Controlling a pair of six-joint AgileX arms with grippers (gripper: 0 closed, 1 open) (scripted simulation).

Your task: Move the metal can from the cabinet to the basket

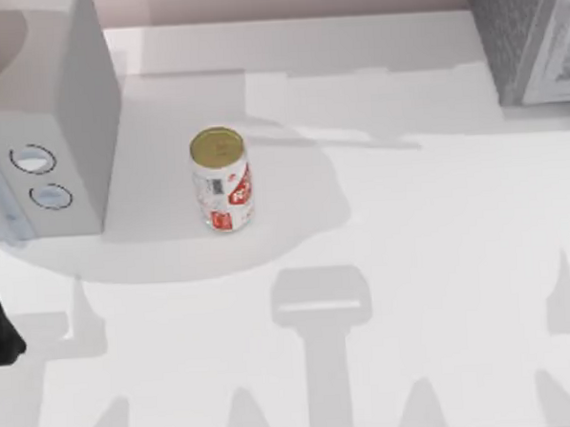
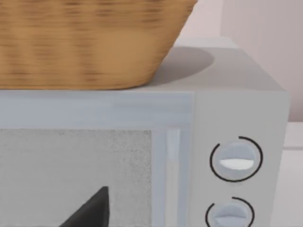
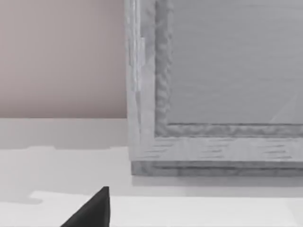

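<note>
Standing upright on the open table (image 1: 412, 264), the can (image 1: 222, 180) is clear of the cabinet (image 1: 520, 39), easy to reach. The basket (image 2: 85, 42) tops the dial box (image 2: 236, 113), so I must lift high; my pincers' state I cannot tell.

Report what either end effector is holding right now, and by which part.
Nothing is held. The metal can stands upright and alone on the table, between the white box with two dials and the cabinet, with no end effector touching it.
</note>
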